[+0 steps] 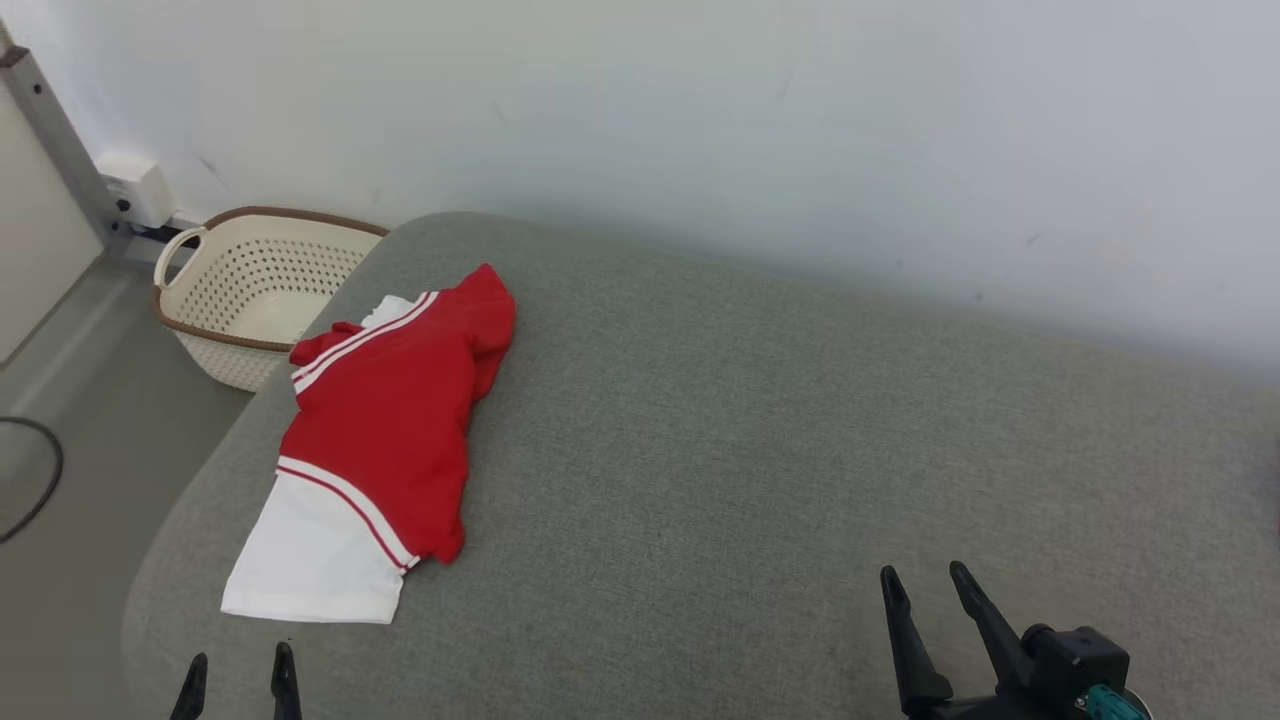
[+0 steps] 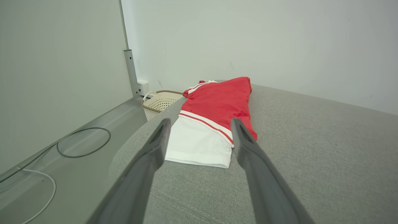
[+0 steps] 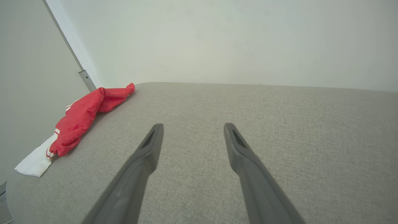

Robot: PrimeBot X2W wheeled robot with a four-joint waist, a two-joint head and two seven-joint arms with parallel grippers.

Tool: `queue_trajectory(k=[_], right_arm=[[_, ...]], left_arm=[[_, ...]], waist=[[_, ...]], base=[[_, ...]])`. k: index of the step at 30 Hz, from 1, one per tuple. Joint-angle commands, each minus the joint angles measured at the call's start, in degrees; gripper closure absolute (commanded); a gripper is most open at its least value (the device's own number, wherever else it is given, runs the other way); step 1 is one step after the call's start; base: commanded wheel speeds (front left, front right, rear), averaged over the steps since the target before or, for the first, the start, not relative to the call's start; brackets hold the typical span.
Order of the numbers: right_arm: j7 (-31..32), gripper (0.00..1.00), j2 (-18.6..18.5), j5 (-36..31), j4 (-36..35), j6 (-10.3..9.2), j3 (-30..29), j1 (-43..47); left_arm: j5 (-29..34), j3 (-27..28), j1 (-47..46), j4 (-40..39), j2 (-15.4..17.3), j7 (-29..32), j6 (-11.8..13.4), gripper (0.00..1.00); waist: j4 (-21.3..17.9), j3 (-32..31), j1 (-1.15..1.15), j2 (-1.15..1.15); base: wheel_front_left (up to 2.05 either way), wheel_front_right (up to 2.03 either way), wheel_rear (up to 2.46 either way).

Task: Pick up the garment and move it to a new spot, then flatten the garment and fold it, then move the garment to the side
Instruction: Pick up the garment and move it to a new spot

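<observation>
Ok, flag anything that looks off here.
The red and white garment lies rumpled and slanted near the left edge of the grey cushion, its red layer wrinkled. Nothing else stands out.

Ahead of the black-fingered left pincer (image 1: 242, 656), the garment (image 1: 385, 420) is bright red with paired white stripes and a plain white end, the padded surface (image 1: 760, 440) under it is flecked grey, and the cream basket (image 1: 232, 290) beyond has a dotted hole pattern and a seemingly brown rim.
</observation>
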Motion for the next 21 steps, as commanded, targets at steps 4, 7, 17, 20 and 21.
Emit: queue_trajectory(k=[4, 7, 17, 20, 21], right_arm=[[-0.2, 0.00, -0.4, 0.3, 0.4, -0.01, 0.3, -0.7], [-0.4, 0.00, -0.5, 0.3, 0.5, -0.01, 0.5, -0.8], [-0.4, 0.00, -0.5, 0.3, 0.8, -0.01, 1.3, -1.6], [-0.3, 0.00, -0.6, 0.2, 0.7, -0.01, 1.4, -1.9], [-0.3, 0.00, -0.7, 0.2, 0.7, -0.01, 1.4, -2.0]], left_arm=[[-0.4, -0.1, 0.7, -0.4, 0.4, 0.0, 0.2, 0.00], [-0.6, 0.0, 0.8, -0.5, 0.6, 0.0, 0.4, 0.00], [-1.9, 0.5, 0.1, -1.0, 0.2, -0.4, 1.3, 0.00], [-2.4, 0.6, -1.0, -1.3, 0.5, -0.4, 1.0, 0.00], [-2.4, 0.7, -1.4, -1.3, 0.8, -0.4, 0.8, 0.00]], waist=[[3.1, 0.4, 0.00, -0.01], [3.9, 0.6, 0.00, -0.01], [3.4, 1.2, 0.00, -0.01], [2.5, 1.5, 0.00, -0.01], [2.2, 1.6, 0.00, -0.01]], base=[[0.00, 0.00, 0.00], [0.00, 0.00, 0.00], [0.00, 0.00, 0.00], [0.00, 0.00, 0.00], [0.00, 0.00, 0.00]])
